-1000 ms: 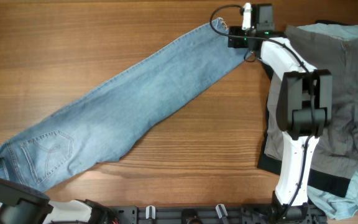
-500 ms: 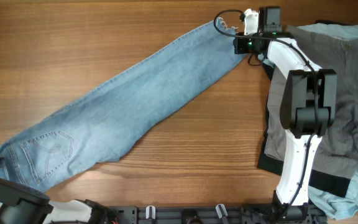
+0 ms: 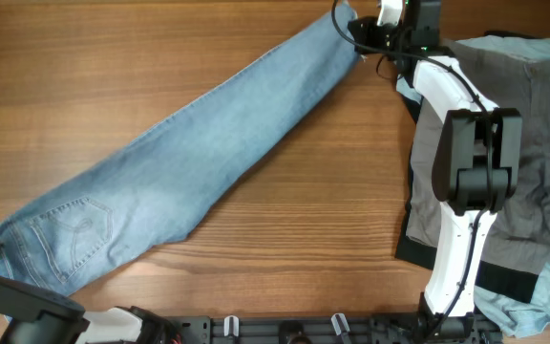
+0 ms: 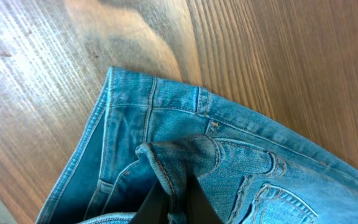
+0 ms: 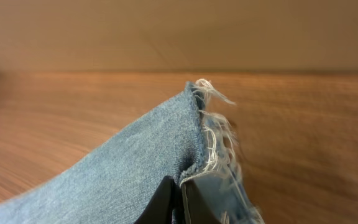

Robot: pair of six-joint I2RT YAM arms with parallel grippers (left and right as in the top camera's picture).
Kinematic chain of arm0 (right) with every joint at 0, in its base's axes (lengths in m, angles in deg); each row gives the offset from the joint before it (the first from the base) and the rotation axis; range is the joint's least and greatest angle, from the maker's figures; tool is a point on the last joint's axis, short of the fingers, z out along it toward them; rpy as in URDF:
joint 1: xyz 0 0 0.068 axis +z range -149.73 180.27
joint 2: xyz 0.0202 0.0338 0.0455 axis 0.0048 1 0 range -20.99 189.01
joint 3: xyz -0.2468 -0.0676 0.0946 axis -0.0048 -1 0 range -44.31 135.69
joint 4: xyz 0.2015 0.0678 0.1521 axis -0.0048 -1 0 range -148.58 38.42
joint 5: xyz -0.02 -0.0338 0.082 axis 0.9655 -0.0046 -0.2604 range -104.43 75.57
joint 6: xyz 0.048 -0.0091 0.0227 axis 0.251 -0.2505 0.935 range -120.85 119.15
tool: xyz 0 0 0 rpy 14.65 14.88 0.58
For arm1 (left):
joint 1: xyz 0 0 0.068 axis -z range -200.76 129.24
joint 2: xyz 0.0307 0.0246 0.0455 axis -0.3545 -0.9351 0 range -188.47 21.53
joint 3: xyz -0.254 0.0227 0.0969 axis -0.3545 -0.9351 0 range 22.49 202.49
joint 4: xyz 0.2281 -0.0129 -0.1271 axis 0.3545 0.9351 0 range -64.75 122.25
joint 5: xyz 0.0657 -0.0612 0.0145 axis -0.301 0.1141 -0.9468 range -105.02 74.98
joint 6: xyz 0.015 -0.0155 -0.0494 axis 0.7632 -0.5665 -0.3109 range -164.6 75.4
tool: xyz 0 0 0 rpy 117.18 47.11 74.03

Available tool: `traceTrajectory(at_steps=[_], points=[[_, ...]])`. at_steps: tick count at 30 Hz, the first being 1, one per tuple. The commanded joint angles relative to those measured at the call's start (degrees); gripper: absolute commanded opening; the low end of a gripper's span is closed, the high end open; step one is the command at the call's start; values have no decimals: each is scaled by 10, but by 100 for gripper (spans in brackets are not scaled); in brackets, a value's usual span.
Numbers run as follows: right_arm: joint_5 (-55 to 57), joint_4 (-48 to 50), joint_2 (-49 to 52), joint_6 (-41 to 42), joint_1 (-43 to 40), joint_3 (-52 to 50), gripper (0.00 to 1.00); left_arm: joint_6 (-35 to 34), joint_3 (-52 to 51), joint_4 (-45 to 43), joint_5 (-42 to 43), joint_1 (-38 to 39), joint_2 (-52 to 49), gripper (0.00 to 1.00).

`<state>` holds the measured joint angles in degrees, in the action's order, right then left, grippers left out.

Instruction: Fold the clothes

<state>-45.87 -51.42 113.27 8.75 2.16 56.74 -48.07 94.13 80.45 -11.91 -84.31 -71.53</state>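
Right gripper (image 5: 180, 198) pinches the frayed hem (image 5: 209, 121) of the jeans (image 3: 189, 162) at the far edge of the table (image 3: 313, 248), holding the hem off the wood. Left gripper (image 4: 174, 202) is clamped on a bunched fold of the waistband (image 4: 166, 112) at the near left. We see the jeans stretched flat on a diagonal from near left to far right, back pocket (image 3: 79, 229) facing up. Grey shorts (image 3: 542, 115) lie on the right under the right arm (image 3: 466, 172), with a black garment (image 3: 504, 279) and a pale-blue garment (image 3: 533, 308) at the near right.
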Motion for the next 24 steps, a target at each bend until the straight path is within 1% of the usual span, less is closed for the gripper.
traceTrajectory(at_steps=[1,3,5,6,7,8,9,12,14,16,17,18,20,24], points=[[-10,25,-25,43,-2,8,4,-62,7,2,-43,-10,16,4],[7,28,-25,43,4,7,4,-85,7,2,-43,-14,16,4],[46,21,-24,39,14,6,4,-92,7,4,-43,-15,16,10],[52,16,-22,37,20,6,7,-92,7,6,-46,-15,16,14],[53,14,-19,36,25,6,23,-92,7,9,-49,-16,16,30],[58,12,-15,36,29,6,81,-92,7,9,-49,-16,16,43],[74,3,-13,35,32,6,100,-92,7,9,-49,-16,16,100],[116,-37,-14,35,23,6,100,-90,7,21,-49,-16,16,100],[101,-69,-17,35,8,6,100,-90,7,21,-31,-16,16,100],[63,-128,-24,37,-13,6,100,-90,7,26,-11,-16,16,100],[45,-151,-28,37,-22,6,100,-90,7,28,11,-16,18,100],[20,-188,-35,26,-35,6,100,-88,9,31,47,-16,24,100],[-6,-242,-50,0,-47,6,100,-86,14,39,92,-14,41,100],[-13,-345,-83,-34,-49,6,100,-47,14,70,166,13,79,100]])
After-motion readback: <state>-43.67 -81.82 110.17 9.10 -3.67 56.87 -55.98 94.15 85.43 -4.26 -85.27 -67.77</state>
